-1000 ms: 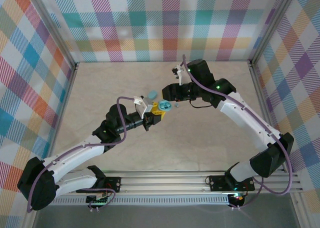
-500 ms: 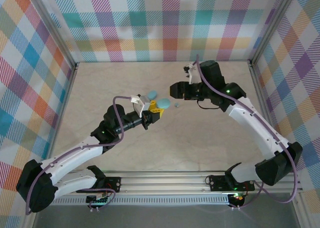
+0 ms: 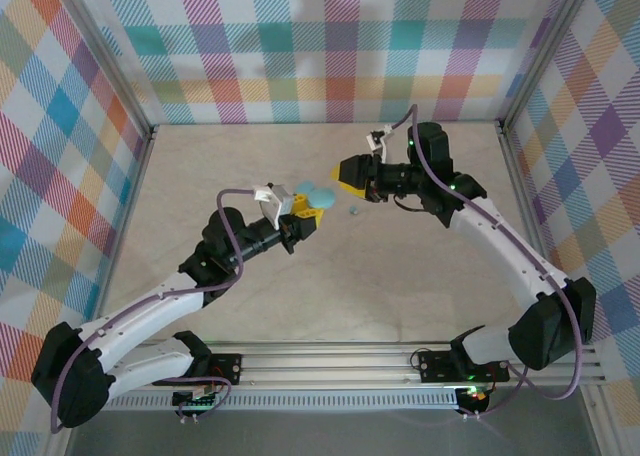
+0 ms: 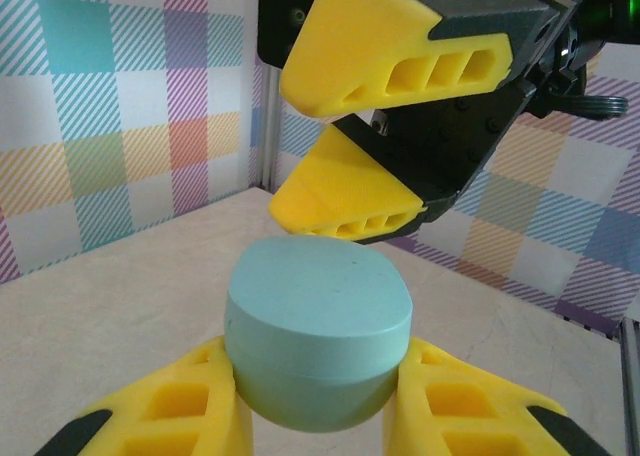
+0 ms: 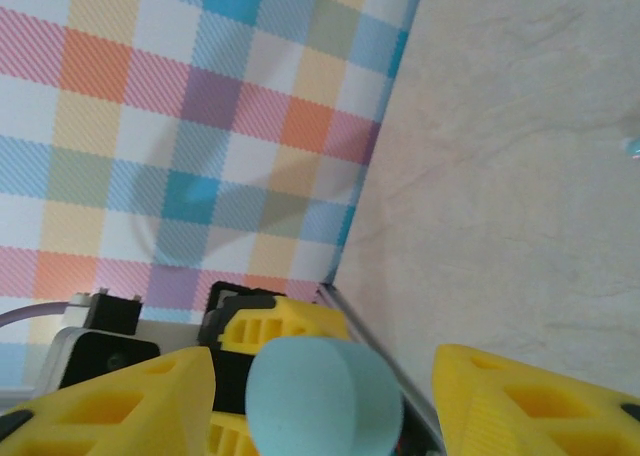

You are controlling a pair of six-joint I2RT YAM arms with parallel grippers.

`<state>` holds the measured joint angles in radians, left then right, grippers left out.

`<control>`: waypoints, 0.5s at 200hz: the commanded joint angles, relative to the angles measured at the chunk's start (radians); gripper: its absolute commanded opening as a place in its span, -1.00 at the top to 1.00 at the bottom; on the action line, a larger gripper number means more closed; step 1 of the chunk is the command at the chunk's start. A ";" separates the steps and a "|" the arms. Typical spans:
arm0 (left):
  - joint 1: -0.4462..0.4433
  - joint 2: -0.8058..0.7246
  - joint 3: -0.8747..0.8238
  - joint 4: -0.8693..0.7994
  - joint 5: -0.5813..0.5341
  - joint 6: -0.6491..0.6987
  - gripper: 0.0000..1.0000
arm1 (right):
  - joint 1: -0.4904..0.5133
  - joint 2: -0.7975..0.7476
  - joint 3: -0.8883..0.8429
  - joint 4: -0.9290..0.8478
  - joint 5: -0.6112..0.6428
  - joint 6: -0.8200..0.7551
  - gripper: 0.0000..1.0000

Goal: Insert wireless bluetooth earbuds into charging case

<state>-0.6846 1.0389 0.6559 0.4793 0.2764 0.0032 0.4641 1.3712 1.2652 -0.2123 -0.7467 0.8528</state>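
Two pincers meet above the middle of the worktop (image 3: 400,276). Our left pincer (image 3: 305,214) is clamped on the charging case (image 4: 318,341), gripping its lower half from both sides and, as far as we can tell, holding it clear of the surface. Our right pincer (image 3: 340,179) hangs just to the far right of the case, jaws apart and empty. One earbud (image 3: 352,211) lies on the worktop just near-right of the case; we cannot make out any others.

The case looks closed to us, with a seam running round its middle. We judge the main risk to be the smooth, rounded shell: a push from the right pincer could twist it or squirt it out of the left grip. The two pincers are also close enough to collide, and the tiny earbud could be knocked away.
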 commanded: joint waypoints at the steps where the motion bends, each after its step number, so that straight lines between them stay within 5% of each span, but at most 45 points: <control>1: 0.010 0.017 0.052 0.089 0.020 -0.015 1.00 | -0.001 0.015 -0.016 0.091 -0.084 0.070 -0.20; 100: 0.016 0.085 0.085 0.126 0.032 -0.002 1.00 | 0.004 0.088 -0.018 0.157 -0.220 0.166 -0.09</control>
<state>-0.6834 1.1172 0.7208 0.5312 0.2977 -0.0040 0.4641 1.4479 1.2499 -0.1135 -0.8894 0.9806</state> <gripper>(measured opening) 0.290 0.559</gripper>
